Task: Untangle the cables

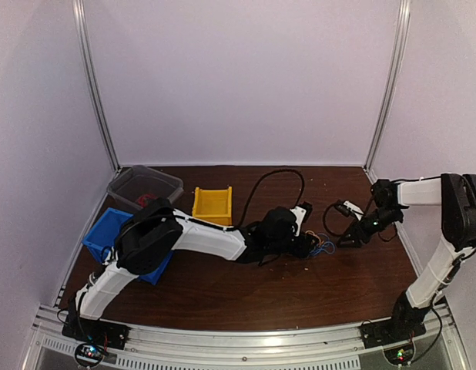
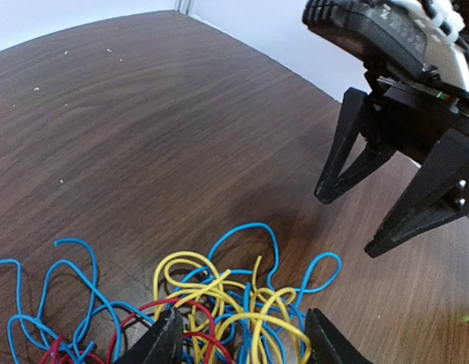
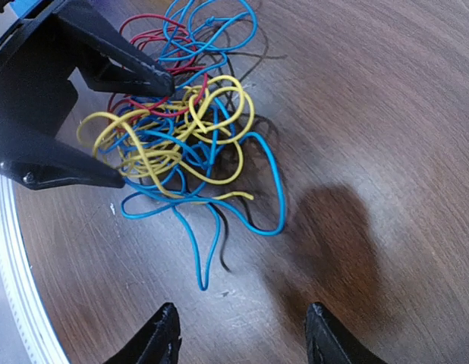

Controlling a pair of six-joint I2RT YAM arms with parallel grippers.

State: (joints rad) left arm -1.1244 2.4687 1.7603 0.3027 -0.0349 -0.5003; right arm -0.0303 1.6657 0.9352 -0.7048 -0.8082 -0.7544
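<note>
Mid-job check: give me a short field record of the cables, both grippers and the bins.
cables: one red, blue and yellow tangle on the table, not yet separated
left gripper: open, jaws straddling the tangle, yellow and red loops between them
right gripper: open, empty, beside the tangle, not touching it
loose strands: blue loops trail out toward the right gripper
bins: yellow bin, blue bin and clear bin, at the table's left, apart from the tangle
</note>
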